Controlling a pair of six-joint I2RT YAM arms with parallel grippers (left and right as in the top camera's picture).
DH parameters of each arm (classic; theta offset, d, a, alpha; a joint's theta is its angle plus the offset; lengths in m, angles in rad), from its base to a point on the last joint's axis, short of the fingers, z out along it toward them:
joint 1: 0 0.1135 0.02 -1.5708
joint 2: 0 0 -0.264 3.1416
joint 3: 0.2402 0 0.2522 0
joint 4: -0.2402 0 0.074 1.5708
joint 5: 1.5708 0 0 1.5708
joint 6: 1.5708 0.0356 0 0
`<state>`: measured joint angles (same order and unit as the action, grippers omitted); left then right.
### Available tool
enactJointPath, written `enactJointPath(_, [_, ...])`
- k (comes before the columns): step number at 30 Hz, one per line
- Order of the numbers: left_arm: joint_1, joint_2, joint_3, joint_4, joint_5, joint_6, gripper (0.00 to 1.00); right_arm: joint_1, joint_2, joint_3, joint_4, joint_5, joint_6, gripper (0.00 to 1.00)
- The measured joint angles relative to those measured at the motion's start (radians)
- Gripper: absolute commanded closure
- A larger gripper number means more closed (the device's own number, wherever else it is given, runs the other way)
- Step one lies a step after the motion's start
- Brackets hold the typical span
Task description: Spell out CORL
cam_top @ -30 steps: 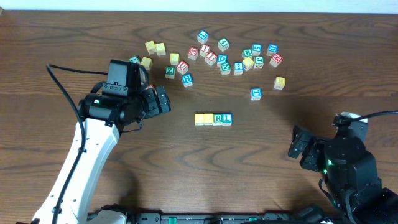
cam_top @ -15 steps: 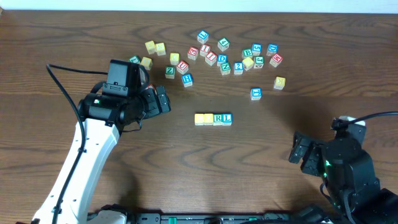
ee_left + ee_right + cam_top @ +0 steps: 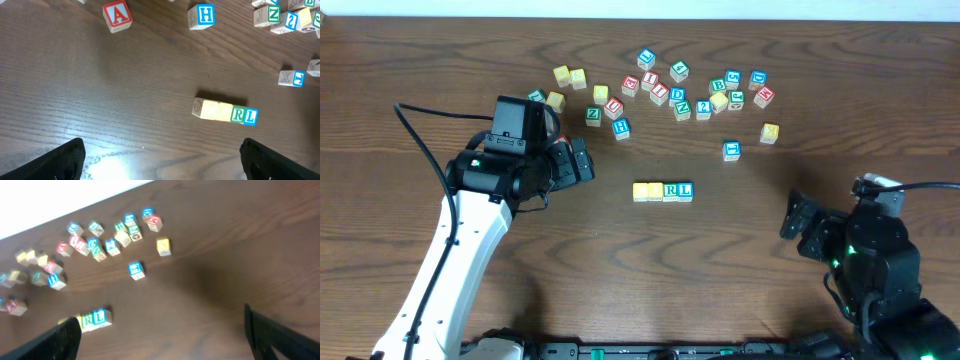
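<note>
I'm seeing CORL row (image 3: 663,191) lying on table (image 3: 720,290), four cubes touching side by side; left gripper (image 3: 582,160) hanging wide open, gripping nothing, left of row; right gripper (image 3: 799,224) likewise spread, empty, well apart.

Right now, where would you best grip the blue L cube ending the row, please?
Probably from above, pinching the near and far faces of the L cube: the R cube abuts one side, while those two faces stand clear.
</note>
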<state>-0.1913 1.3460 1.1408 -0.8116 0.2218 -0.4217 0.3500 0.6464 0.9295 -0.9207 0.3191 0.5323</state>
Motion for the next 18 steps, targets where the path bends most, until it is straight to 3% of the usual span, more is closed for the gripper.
enactJointPath(5, [0.000,0.000,0.000,0.000,-0.001,0.000,0.02,-0.182,-0.145,-0.276,0.307,-0.149,-0.119,0.01])
enactJointPath(18, [0.000,0.000,0.000,0.000,-0.001,0.000,0.02,-0.318,-0.463,-0.668,0.620,-0.320,-0.280,0.01])
